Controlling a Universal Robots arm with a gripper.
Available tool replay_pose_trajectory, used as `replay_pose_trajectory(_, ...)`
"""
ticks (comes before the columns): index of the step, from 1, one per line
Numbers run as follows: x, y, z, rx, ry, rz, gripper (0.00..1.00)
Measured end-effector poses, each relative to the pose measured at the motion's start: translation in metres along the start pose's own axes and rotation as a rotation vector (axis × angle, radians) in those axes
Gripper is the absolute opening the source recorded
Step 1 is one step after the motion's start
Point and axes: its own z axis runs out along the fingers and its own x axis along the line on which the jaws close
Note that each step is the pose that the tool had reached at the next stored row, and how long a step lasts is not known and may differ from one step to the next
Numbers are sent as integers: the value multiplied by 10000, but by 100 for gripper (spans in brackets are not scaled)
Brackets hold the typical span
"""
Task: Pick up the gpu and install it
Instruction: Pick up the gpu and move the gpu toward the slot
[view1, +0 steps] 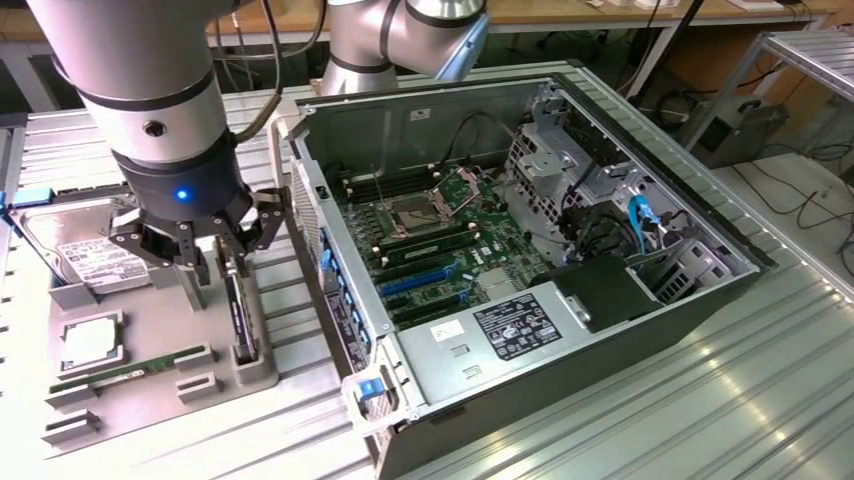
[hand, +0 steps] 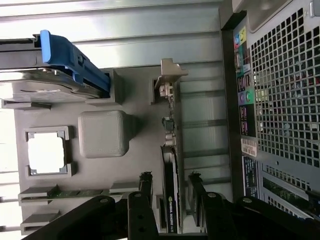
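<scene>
Gpu (view1: 242, 320), standing in the grey holder tray (view1: 254, 375): one end is hidden behind the gripper (view1: 214, 285). Hard drive (view1: 87, 265), at the tray's far corner: one edge is covered by the gripper. Computer case (view1: 534, 250), beside the tray: its near corner is cut off by the exterior view's edge. The print on its label (view1: 514, 328) is too small to read.

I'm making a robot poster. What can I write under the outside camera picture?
Robot hand poised over the gpu standing edge-on in a gray holder beside the open computer case.
</scene>
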Motion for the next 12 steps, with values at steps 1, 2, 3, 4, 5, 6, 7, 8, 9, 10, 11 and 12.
replay_pose_trajectory(1, 0, -1, 18, 0, 0, -1, 42)
replay_pose_trajectory(2, 0, -3, 35, 0, 0, -1, 42)
replay_pose_trajectory(3, 1, -4, 56, 0, 0, -1, 42)
replay_pose_trajectory(4, 2, -6, 85, 1, 1, -1, 42)
replay_pose_trajectory(5, 2, -8, 104, 0, 0, -1, 42)
replay_pose_trajectory(6, 3, -9, 122, 0, 0, -1, 42)
replay_pose_trajectory(7, 3, -10, 141, -1, 0, -1, 42)
replay_pose_trajectory(8, 3, -12, 159, 0, 0, -1, 42)
replay_pose_trajectory(9, 4, -14, 181, 0, 0, -1, 42)
replay_pose_trajectory(10, 4, -16, 199, 0, 0, -1, 42)
replay_pose_trajectory(11, 4, -17, 217, 0, 0, -1, 42)
replay_pose_trajectory(12, 5, -18, 235, 0, 0, -1, 42)
